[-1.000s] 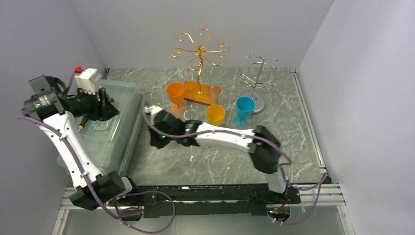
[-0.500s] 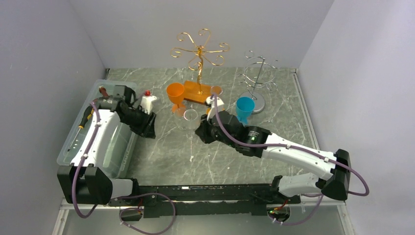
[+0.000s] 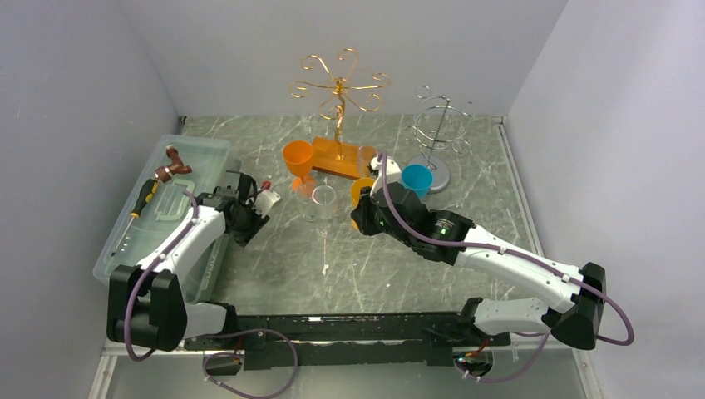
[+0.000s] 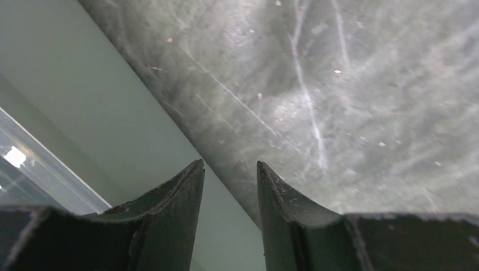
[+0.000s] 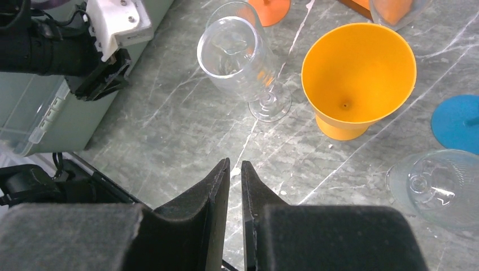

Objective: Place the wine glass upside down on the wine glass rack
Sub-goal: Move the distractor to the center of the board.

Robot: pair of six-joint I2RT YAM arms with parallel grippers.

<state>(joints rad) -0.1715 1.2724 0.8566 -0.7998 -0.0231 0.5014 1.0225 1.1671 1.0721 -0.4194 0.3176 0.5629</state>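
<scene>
The clear wine glass [image 3: 320, 202] stands upright on the marble table, also seen in the right wrist view as the wine glass [image 5: 237, 56]. The gold wine glass rack [image 3: 339, 83] rises from a wooden base behind it. A silver rack [image 3: 436, 125] stands to the right. My left gripper [image 3: 248, 228] hangs low, left of the glass beside the bin, open and empty [image 4: 229, 164]. My right gripper [image 3: 360, 223] hovers right of the glass. Its jaws stand a narrow slit apart with nothing between them [image 5: 235, 162].
An orange cup [image 3: 298, 158], a yellow cup [image 5: 358, 73] and a blue cup [image 3: 416, 179] crowd around the glass. A second clear glass [image 5: 438, 186] sits by the blue cup's foot. A clear plastic bin [image 3: 179, 241] with a screwdriver [image 3: 145, 198] lies at the left.
The left arm swung out of the bin down to the table left of the glass. The right arm swept from the glass's left to its right, and its jaws parted slightly.
</scene>
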